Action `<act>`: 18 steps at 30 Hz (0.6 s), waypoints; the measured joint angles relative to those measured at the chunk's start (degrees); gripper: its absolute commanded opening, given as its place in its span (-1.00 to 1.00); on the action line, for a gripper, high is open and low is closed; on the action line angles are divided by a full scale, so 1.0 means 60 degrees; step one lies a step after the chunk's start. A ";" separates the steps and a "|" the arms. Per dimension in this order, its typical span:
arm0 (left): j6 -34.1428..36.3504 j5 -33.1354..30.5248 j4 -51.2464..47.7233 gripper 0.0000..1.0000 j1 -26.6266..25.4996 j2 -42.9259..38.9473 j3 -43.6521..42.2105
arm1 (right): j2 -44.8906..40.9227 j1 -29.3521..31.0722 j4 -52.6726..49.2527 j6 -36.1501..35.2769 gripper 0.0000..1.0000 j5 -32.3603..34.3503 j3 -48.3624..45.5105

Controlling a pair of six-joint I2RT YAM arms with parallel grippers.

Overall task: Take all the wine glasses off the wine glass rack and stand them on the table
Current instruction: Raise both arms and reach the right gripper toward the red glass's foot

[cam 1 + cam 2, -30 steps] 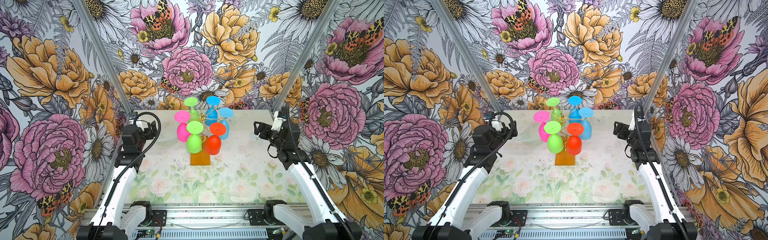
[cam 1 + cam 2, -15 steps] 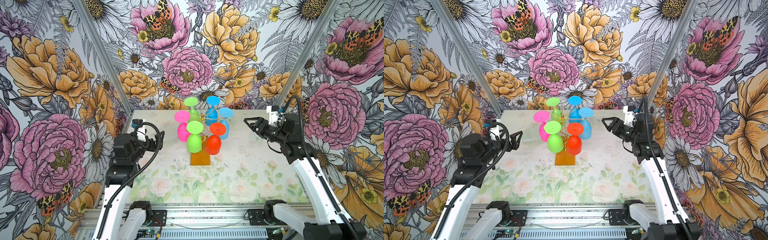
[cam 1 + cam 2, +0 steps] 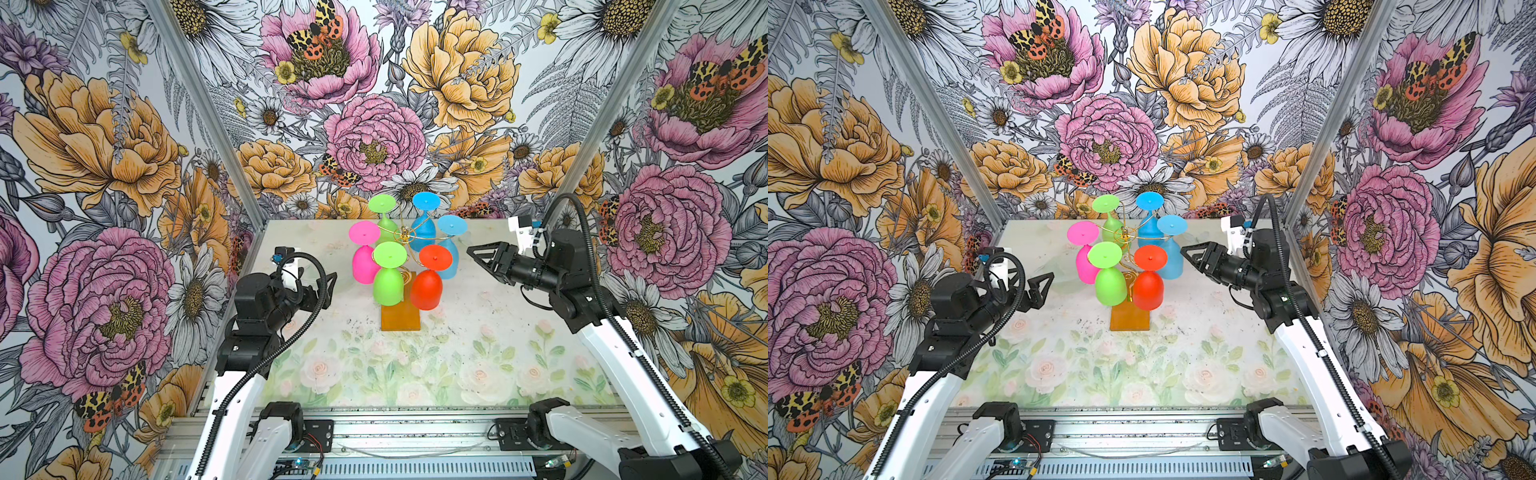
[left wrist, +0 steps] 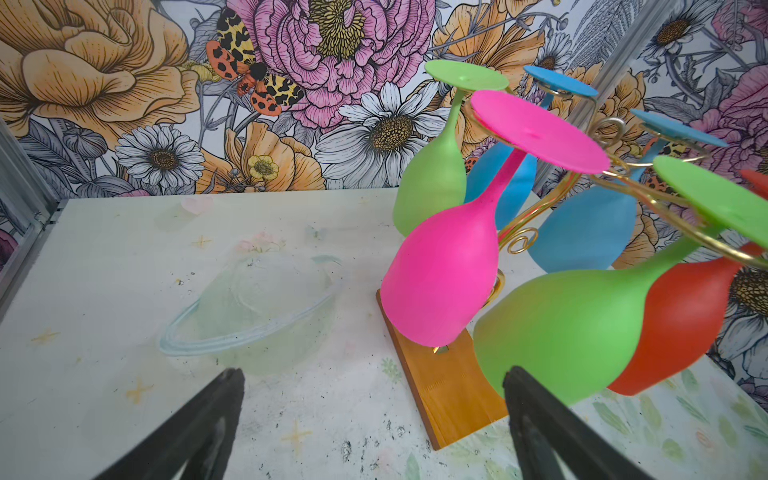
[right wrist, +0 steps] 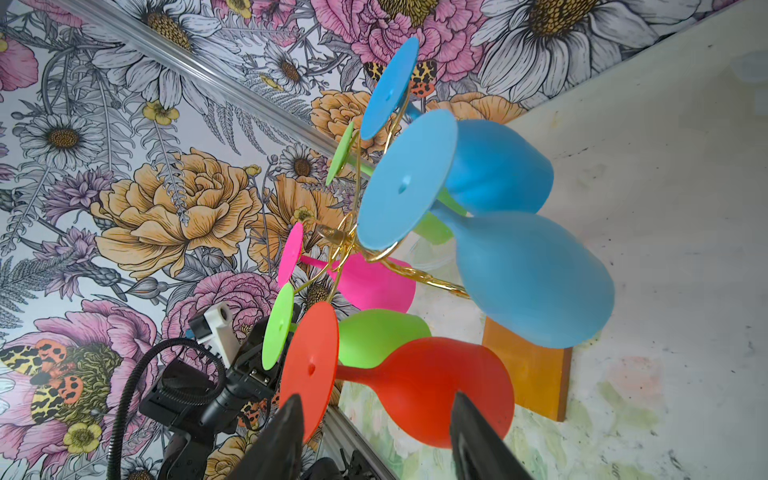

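The wine glass rack (image 3: 400, 319) is seen standing on its amber base near the middle of the table (image 3: 478, 365). Six wine glasses are hung on it upside down by their feet: a red glass (image 3: 427, 289) and a green glass (image 3: 388, 286) on the rack's near side, a pink glass (image 3: 363, 268) on its left-arm side, a pale blue glass (image 3: 452, 264) on its right-arm side, and a second green glass (image 3: 382, 203) and a second blue glass (image 3: 424, 230) behind its stem. No glass has been taken off yet, so the whole task is judged to be left: one glass must be gripped, its foot slid out of the wire curl, and the glass carried clear. The right gripper (image 3: 478, 259) is held level just beside the rack, near the pale blue glass but apart from it. Its jaws are parted and nothing is held between them, and in the right wrist view the red glass is framed beyond the fingers (image 5: 282, 440). The left gripper (image 3: 330, 289) is held a little off the rack on the pink glass's side, spread wide and empty. Which glass is meant cannot be told. Much of the gold wire is hidden behind feet and bowls, the red glass is cut off at the edge of the left wrist view, and a faint ringed planet printed on the table cover beside the rack is made out plainly only there.
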 measured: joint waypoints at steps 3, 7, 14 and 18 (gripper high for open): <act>-0.0004 0.0033 0.0055 0.97 0.0000 -0.0146 -0.0036 | 0.0160 0.0280 0.0036 0.0069 -0.01 -0.0007 0.0047; -0.0033 0.0036 0.0120 0.97 -0.0004 -0.0200 -0.0051 | 0.0390 0.0568 0.0087 0.0157 -0.07 -0.0047 0.0047; -0.0033 0.0062 0.0149 0.97 -0.0025 -0.0200 -0.0113 | 0.0714 0.0943 0.0539 0.0401 -0.10 -0.0175 0.0047; -0.0033 0.0066 0.0171 0.97 -0.0044 -0.0200 -0.0153 | 0.0805 0.1031 0.0965 0.0648 -0.15 -0.0248 0.0044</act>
